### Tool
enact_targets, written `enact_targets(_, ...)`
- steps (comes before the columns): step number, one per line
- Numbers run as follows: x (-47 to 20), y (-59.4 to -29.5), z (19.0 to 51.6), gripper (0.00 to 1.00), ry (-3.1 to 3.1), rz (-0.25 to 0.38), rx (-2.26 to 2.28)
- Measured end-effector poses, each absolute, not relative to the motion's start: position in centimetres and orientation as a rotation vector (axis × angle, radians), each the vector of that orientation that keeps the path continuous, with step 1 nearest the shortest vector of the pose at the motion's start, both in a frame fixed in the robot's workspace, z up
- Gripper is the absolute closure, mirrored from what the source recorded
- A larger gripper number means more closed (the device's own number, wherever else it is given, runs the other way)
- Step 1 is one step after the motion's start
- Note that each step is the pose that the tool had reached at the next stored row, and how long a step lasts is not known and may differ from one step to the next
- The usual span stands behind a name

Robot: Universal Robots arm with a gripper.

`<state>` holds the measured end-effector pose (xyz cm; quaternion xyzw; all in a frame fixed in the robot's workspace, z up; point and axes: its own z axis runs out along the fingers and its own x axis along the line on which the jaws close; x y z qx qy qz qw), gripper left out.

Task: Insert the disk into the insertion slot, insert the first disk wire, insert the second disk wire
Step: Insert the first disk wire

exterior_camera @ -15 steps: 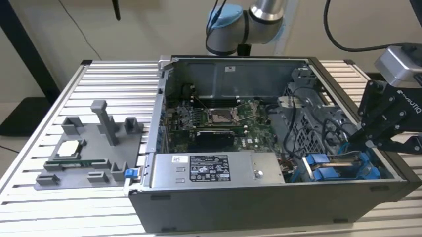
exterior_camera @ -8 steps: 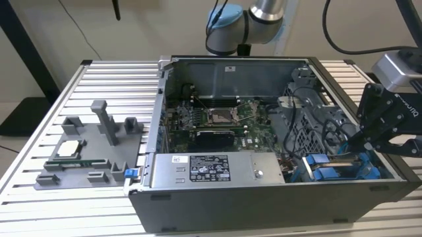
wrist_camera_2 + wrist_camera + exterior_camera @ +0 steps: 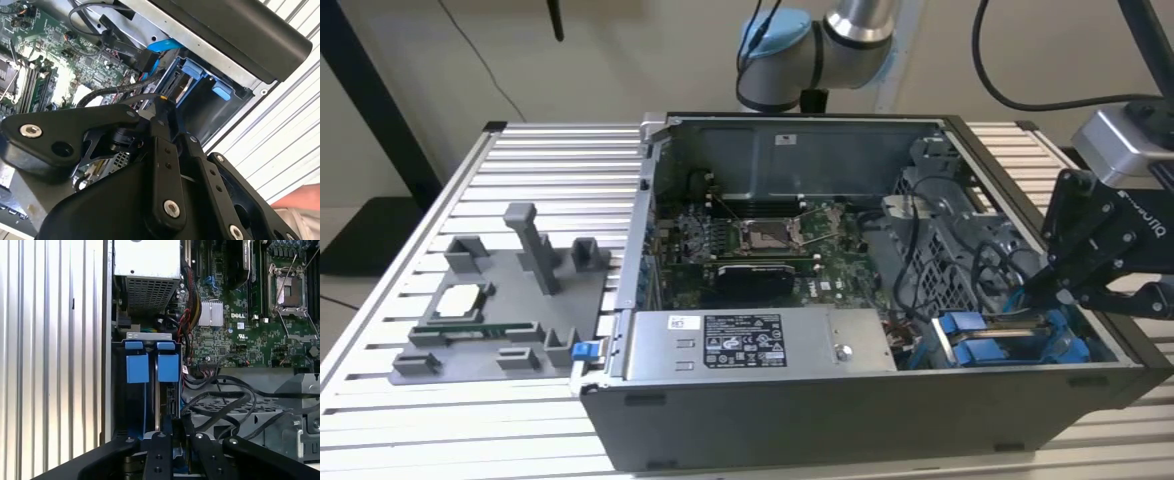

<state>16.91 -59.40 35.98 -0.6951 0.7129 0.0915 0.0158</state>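
Disk (image 3: 182, 82) sitting in insertion slot (image 3: 202, 107), blue carrier edge showing, at case corner on exterior view's right. Claw (image 3: 161, 103) pinching nearly closed, tips sitting right at disk's connector edge, just beside black cable (image 3: 110, 92); can't tell if anything is gripped between them. Arm (image 3: 854, 25) reaching over from behind case (image 3: 854, 420), wrist dipping toward slot. Blue flat cable (image 3: 165, 45) lying near slot. Power-supply box (image 3: 854, 350) carrying white printed label. Case sitting on slatted desk (image 3: 547, 160).
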Motion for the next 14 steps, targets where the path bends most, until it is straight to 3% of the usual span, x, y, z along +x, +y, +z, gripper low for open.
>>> enact_targets(14,17.4,-59.1,34.9,1.0,2.216,0.287,-2.161)
